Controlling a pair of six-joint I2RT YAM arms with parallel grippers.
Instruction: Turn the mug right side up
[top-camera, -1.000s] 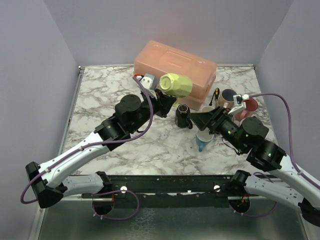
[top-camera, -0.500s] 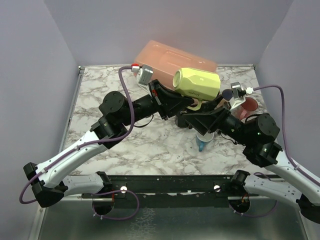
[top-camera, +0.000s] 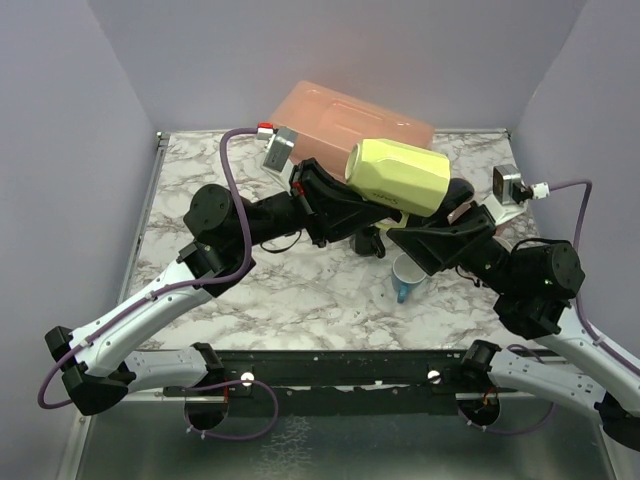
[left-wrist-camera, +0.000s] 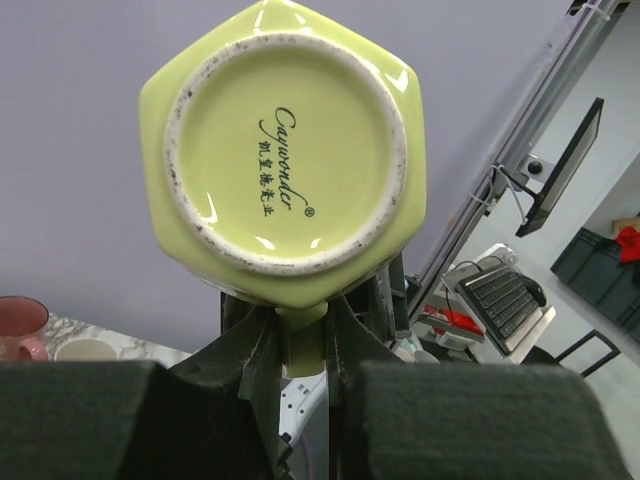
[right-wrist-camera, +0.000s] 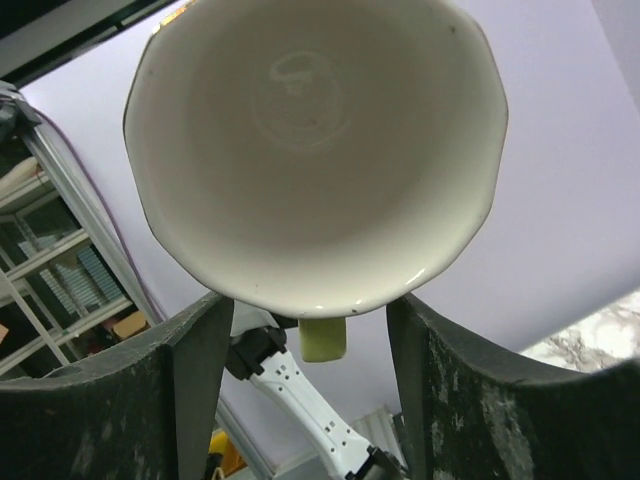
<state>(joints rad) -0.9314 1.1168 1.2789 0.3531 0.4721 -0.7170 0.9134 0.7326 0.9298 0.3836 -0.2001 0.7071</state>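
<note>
The yellow-green mug hangs in the air above the table, on its side, base to the left and mouth to the right. My left gripper is shut on its handle from below; in the left wrist view the handle sits pinched between the fingers under the mug's stamped base. My right gripper is open at the mouth end. In the right wrist view the white inside of the mug fills the top, with my right gripper open below its rim and apart from it.
A pink plastic bin lies upside down at the back. A black mug and a blue cup with a white inside stand on the marble table under the two grippers.
My left gripper has carried the mug up and to the right and turned its mouth to the right. My right arm has risen to face the mug's mouth.
</note>
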